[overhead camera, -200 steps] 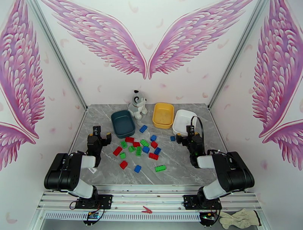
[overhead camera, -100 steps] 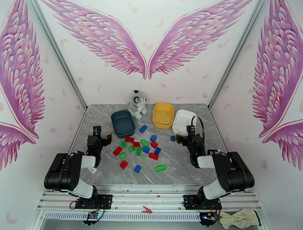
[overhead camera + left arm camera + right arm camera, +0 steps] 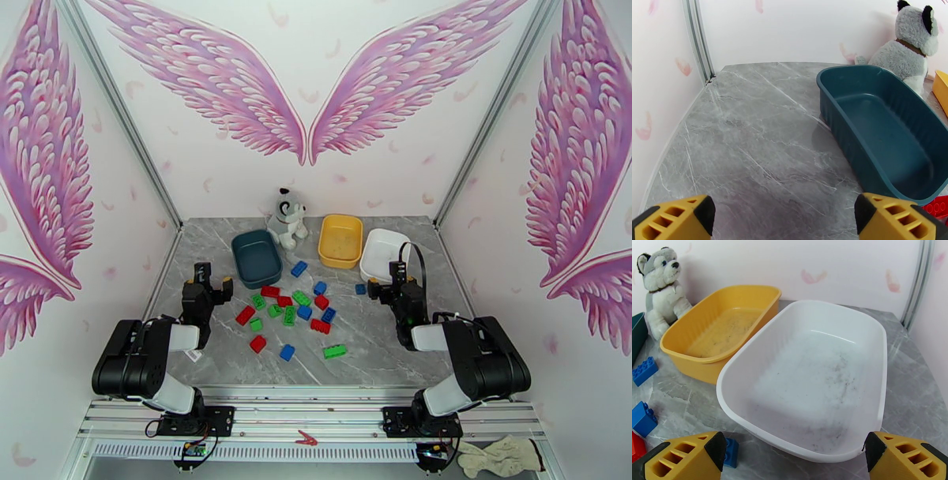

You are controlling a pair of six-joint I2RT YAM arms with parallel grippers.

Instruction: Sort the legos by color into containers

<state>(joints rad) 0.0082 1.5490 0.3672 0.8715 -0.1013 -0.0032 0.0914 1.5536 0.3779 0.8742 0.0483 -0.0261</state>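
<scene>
Red, green and blue legos (image 3: 292,308) lie scattered mid-table between my arms. Behind them stand the containers: a dark teal tub (image 3: 257,258), a yellow tub (image 3: 340,241) and a white tub (image 3: 383,253), all without bricks. My left gripper (image 3: 207,280) is open, low over bare table left of the teal tub (image 3: 884,150), with a red lego (image 3: 938,205) by its right fingertip. My right gripper (image 3: 794,461) is open at the near rim of the white tub (image 3: 809,378). Blue legos (image 3: 643,418) lie to its left, near the yellow tub (image 3: 723,330).
A white-and-grey plush dog (image 3: 288,217) sits at the back between the teal and yellow tubs. Pink-winged walls with metal corner posts (image 3: 697,39) close the table on three sides. A glove (image 3: 498,456) lies off the table by the right base.
</scene>
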